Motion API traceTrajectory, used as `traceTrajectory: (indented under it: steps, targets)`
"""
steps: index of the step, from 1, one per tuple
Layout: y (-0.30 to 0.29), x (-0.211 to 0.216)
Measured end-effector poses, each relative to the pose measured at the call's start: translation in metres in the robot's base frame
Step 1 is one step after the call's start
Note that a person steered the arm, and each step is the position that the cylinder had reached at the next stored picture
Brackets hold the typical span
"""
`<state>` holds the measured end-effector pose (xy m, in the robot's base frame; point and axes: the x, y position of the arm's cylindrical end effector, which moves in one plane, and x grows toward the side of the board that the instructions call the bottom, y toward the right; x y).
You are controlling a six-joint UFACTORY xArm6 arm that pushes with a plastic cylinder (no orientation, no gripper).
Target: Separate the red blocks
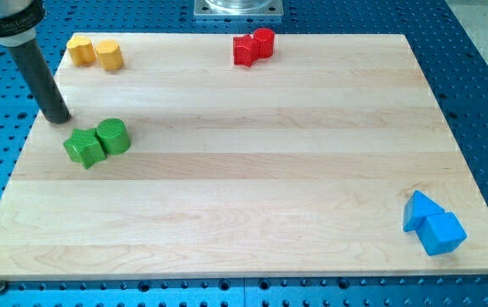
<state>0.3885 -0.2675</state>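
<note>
Red blocks point(253, 46) touching at view's top, my tip point(58, 117) well apart.

Tabletop point(244, 196): two red blocks point(253, 46) touching, top edge, mid. Two yellow blocks point(95, 52) top-left corner. Two green blocks point(99, 141) at left, just below-right of rod tip point(56, 117). Two blue blocks point(432, 223) bottom-right corner.

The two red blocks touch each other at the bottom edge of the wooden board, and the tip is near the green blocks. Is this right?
Not quite. The camera view shows the two red blocks touching at the wooden board's top edge, not the bottom. My tip is indeed near the green blocks.
</note>
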Motion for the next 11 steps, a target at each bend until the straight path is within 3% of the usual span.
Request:
traceTrajectory:
  steps: [1, 4, 5, 9, 10, 11]
  targets:
    - [0.019, 0.0]
    - [0.264, -0.079]
    - [0.306, -0.102]
    - [0.264, -0.151]
    - [0.238, -0.137]
    - [0.173, -0.091]
